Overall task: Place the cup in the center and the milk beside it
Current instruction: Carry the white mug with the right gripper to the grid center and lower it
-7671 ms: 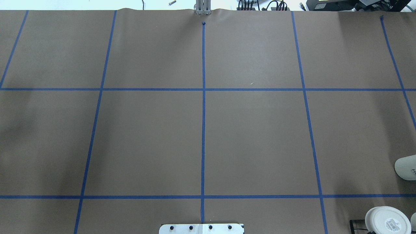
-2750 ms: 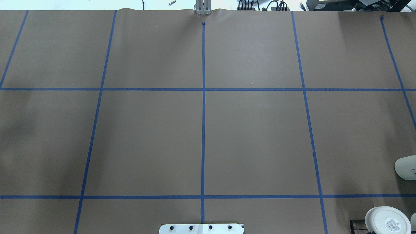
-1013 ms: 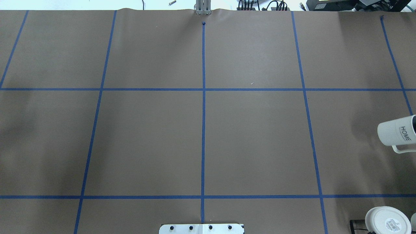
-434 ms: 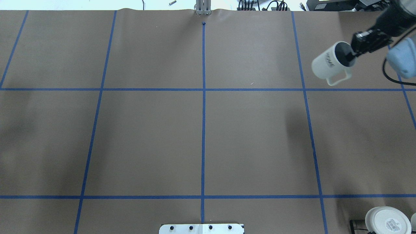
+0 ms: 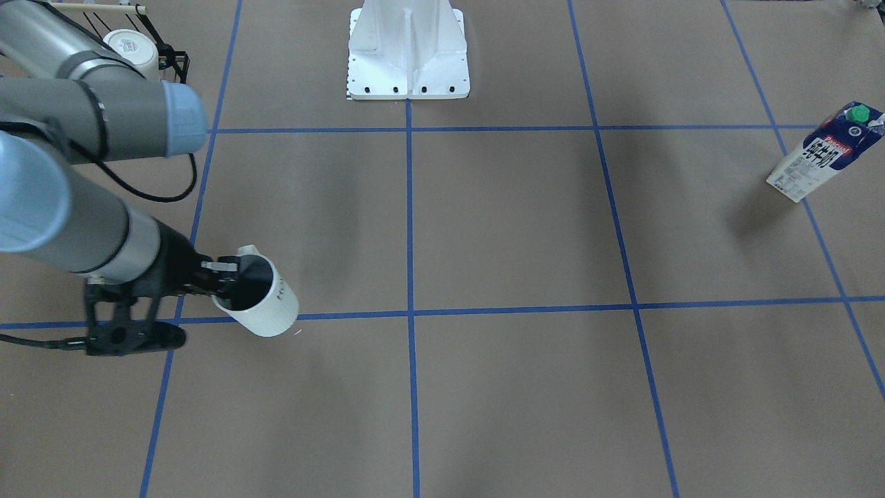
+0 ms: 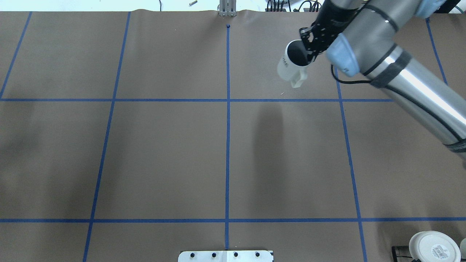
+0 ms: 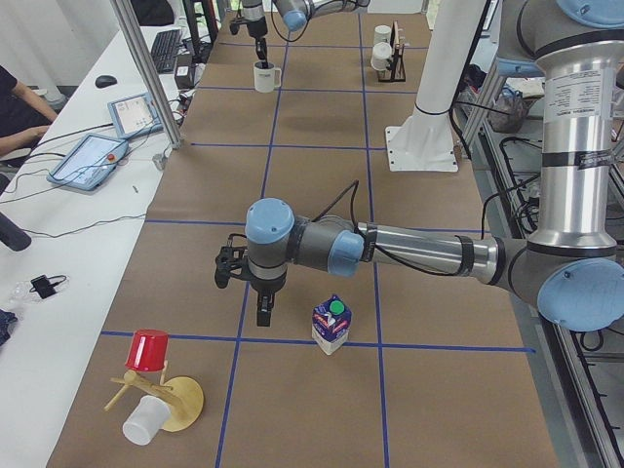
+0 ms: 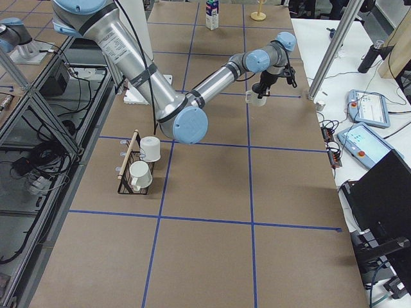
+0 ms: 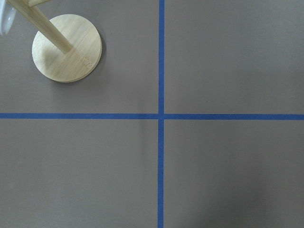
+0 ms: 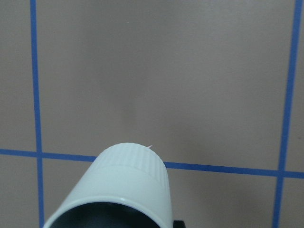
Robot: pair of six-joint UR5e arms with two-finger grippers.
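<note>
Right hand (image 6: 308, 54), clamped on the rim of the tilted white mug (image 6: 289, 69), hangs over the far side of the counter (image 6: 164, 153), with the centre lying to its left and nearer the robot.

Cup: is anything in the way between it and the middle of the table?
Nothing visible. The right gripper holds the cup over bare table, and the milk stands far off to the robot's left.
</note>
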